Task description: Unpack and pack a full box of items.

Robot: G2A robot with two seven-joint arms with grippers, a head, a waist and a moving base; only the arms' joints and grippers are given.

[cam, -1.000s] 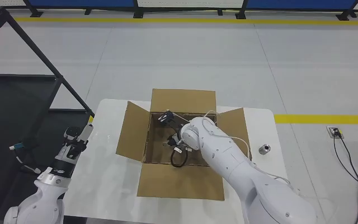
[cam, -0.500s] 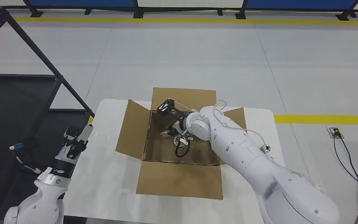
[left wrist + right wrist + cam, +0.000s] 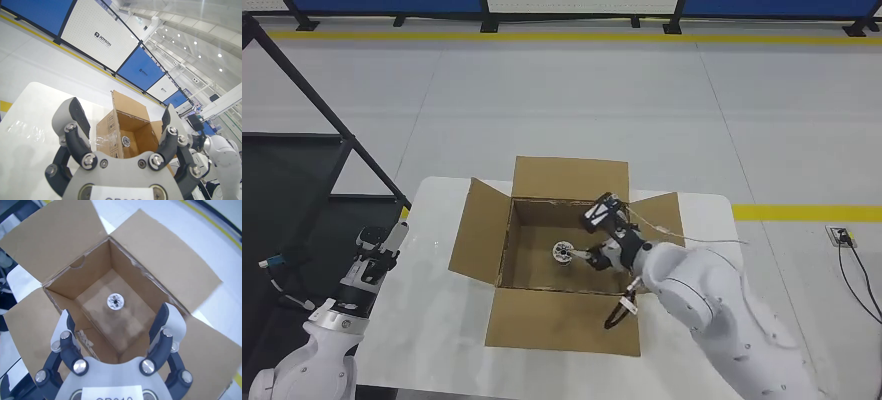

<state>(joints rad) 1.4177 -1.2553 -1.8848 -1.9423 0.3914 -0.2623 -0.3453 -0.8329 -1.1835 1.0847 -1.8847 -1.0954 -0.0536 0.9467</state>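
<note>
The right tool has pulled back toward the right wall of the box, wide open, holding nothing. 1 round disc lies flat on the box floor, below it. The left tool, open wide too, sits far left of the box.

The top view looks down on the table, the right wrist view peers into the box from just above, and the left wrist view faces it from well apart.

Left gripper: you have its fingers spread wide, arm out at the left side.
Right gripper: your fingers apart, tilted downward, arm bent forward.
</note>
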